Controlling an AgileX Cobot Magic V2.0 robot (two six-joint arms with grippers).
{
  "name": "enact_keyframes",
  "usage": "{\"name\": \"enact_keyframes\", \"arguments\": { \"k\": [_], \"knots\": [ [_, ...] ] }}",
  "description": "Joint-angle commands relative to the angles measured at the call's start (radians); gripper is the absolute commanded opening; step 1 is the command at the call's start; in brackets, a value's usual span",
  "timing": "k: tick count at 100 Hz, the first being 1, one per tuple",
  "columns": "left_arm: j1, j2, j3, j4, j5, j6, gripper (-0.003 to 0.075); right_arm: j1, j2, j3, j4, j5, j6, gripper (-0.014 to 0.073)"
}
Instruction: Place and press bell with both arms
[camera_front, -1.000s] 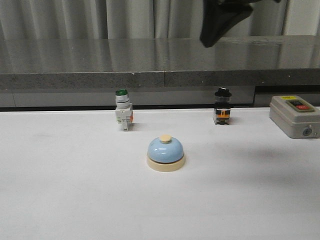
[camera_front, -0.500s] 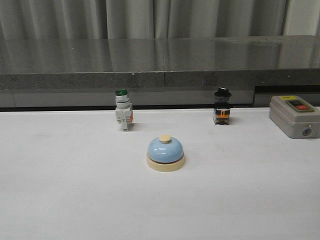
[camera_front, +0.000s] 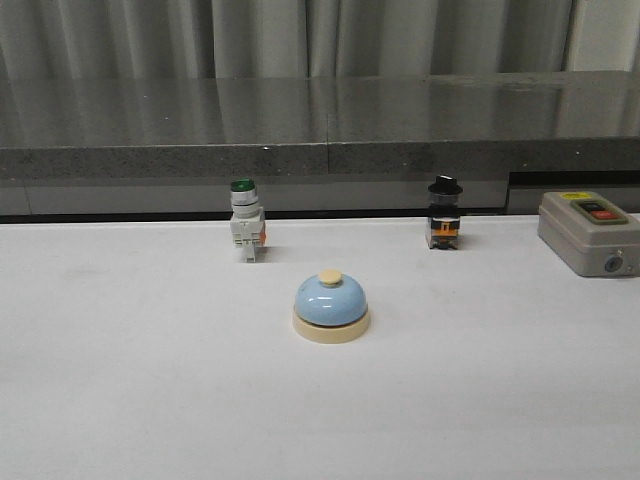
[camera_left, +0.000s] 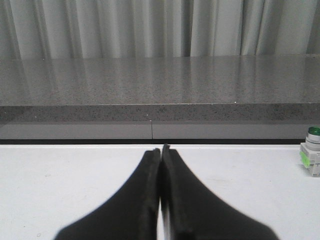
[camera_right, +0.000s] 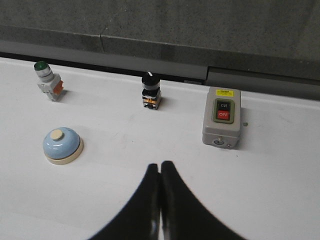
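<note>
The bell (camera_front: 331, 307), with a light-blue dome, cream base and cream knob, stands upright on the white table (camera_front: 120, 380) near the middle. It also shows in the right wrist view (camera_right: 62, 144). Neither arm shows in the front view. My left gripper (camera_left: 161, 149) is shut and empty, well above the table, with no bell in its view. My right gripper (camera_right: 160, 165) is shut and empty, held above the table, well apart from the bell.
A green-capped white switch (camera_front: 246, 230) and a black-knobbed switch (camera_front: 445, 214) stand near the table's far edge. A grey box with a red button (camera_front: 590, 232) sits at the far right. A dark stone ledge (camera_front: 320, 130) runs behind the table.
Earlier a black gripper hung at the top of the front view above the black-knobbed switch. It has left that view. The bell has not moved.
</note>
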Motion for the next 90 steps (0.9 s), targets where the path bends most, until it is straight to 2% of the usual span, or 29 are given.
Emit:
{"name": "enact_keyframes", "arguments": {
  "k": [1, 67, 90],
  "knots": [
    [-0.008, -0.03, 0.04, -0.007, -0.084, -0.007, -0.002, -0.005, -0.04, -0.014, -0.01, -0.063, -0.007, -0.006],
    [-0.008, -0.03, 0.04, -0.007, -0.084, -0.007, -0.002, -0.005, -0.055, -0.011, -0.011, -0.068, -0.007, -0.006],
    [-0.008, -0.03, 0.04, -0.007, -0.084, -0.007, -0.0019, -0.005, -0.14, 0.036, -0.089, -0.12, -0.007, -0.006]
  ]
}}
